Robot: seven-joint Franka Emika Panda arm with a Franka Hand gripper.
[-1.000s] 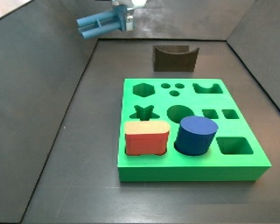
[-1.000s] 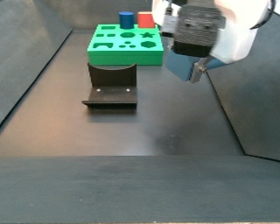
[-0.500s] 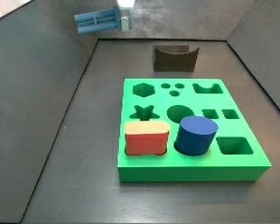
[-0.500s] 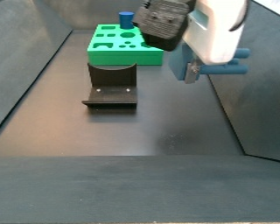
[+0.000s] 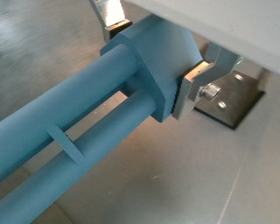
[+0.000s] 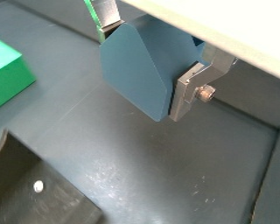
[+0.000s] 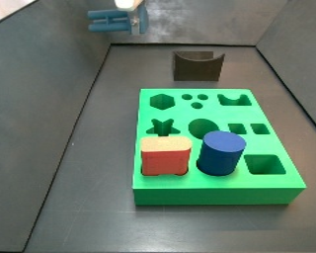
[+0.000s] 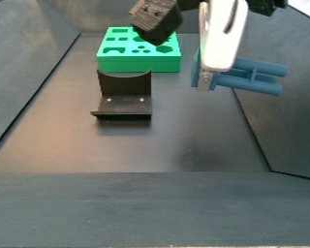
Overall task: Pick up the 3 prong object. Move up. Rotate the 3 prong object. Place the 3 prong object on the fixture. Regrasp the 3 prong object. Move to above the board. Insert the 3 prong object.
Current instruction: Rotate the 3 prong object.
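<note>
High above the floor, fingers (image 5: 206, 70) clenched on the 3 prong object (image 8: 252, 77), now turned level; gripper (image 6: 154, 52) aloft.

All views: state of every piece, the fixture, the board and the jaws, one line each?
Gripper: up in the air, jaws shut on the 3 prong object.
3 prong object: held, lying level.
Fixture: notch empty.
Board: flat on the floor.
Red block: seated in board.
Blue cylinder: seated upright in board.
</note>
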